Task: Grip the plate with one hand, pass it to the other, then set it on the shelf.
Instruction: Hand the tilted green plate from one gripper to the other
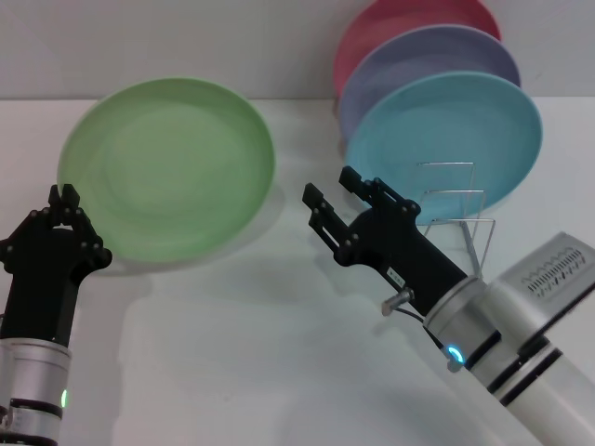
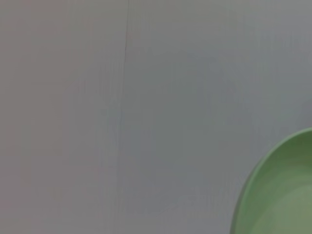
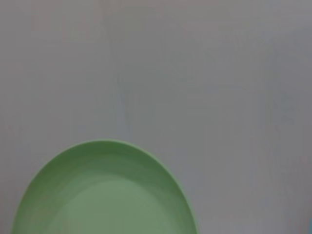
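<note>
Currently our left gripper sits low on the left, arm rising straight from the bottom edge, fingertips pinched together just at the near-left rim of the plate; we can't tell from the head view whether they actually touch the rim. Our right gripper comes in from the lower right, forearm angled up and toward the left, jaws apart and holding nothing, in the gap between the plate and the shelf.

Around it: the shelf is a thin wire rack at the right, its front loops bare. Standing in its rear slots, front to back: a blue plate, a lavender plate, a pink plate, each upright and overlapping the one behind. The right gripper's wrist overlaps the near loops in the head view. All of it stands on a white table with a pale wall behind.

The plate: round, light green, matte, shallow raised rim, tilted up nearly on edge at left, well apart from the shelf. Left wrist view catches only an arc of its edge; right wrist view shows the upper part of its bowl against the wall.
</note>
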Tool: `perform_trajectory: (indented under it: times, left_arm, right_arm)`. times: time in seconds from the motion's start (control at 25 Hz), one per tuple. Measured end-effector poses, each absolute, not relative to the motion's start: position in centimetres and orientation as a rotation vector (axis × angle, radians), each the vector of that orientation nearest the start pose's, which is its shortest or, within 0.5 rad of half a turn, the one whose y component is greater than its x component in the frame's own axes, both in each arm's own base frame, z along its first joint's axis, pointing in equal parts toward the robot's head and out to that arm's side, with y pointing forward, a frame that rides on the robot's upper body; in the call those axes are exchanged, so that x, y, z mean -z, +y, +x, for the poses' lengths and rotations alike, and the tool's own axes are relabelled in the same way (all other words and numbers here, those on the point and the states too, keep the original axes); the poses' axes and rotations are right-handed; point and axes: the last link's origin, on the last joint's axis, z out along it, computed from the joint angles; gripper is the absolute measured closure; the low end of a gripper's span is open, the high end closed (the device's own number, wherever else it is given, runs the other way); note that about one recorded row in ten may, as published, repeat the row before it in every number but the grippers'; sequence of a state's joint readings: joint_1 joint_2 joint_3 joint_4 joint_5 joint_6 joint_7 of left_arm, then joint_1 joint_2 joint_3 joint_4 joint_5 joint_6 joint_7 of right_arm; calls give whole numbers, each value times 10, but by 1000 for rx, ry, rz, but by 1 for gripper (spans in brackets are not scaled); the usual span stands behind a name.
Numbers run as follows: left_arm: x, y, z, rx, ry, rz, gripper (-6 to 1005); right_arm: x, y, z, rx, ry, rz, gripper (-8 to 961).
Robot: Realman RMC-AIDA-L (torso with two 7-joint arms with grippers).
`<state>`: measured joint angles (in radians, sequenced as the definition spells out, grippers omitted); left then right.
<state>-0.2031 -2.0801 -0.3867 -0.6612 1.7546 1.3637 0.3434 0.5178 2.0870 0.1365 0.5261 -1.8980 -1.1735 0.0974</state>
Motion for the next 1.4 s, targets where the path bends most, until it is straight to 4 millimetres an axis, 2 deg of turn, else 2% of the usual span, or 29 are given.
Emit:
perform_trajectory:
  times: [0.72,0.92,1.12,1.4]
  left_arm:
    - [60,252,-279,727,-528,-1457,966]
    - [61,252,-279,728,-525,-1463,966]
    - [62,253,-277,732,-522,-1474,966]
    - [64,252,-276,735,-523,-1481,965]
  right_arm:
    - [128,319,194,-949,581,-2071,438]
    - [129,321,192,-934,557,-2083,445]
    - [131,324,190,-913,546,-2102,555]
    - [133,326,190,-882,519,-2110,554]
